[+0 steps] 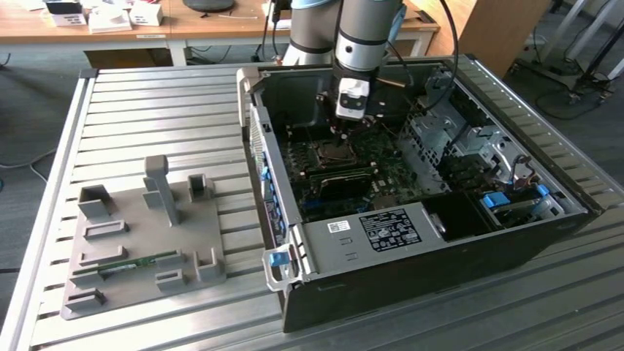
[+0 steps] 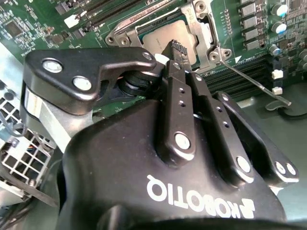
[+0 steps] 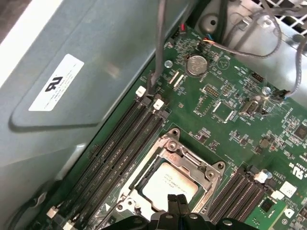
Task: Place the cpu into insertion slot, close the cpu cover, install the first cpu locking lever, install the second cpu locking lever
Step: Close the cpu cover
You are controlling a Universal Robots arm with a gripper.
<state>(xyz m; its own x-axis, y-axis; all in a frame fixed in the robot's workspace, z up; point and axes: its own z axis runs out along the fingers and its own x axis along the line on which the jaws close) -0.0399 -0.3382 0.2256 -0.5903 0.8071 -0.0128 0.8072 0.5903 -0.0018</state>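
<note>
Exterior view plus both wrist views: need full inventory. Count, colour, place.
computer case: 1, black and grey, open, on the table, exterior view's right
table: 1, slatted grey metal, under case and tray
fixture tray: 1, grey, on the table, exterior view's left
memory stick: 1, green, lying in the tray
motherboard: 1, green, inside the case
cpu: 1, silver-grey, mid-motherboard
cpu cover: 1, silvery, down around the cpu
locking lever: 1 seen, thin silver rod, sticking out beside the cover
memory slots: several, black, both sides of the cpu
coin cell: 1, silver, on the motherboard
desks: wooden, behind the table
arm: 1, silver-grey, reaching into the case; black jaws shut, tips just over the cpu
</note>
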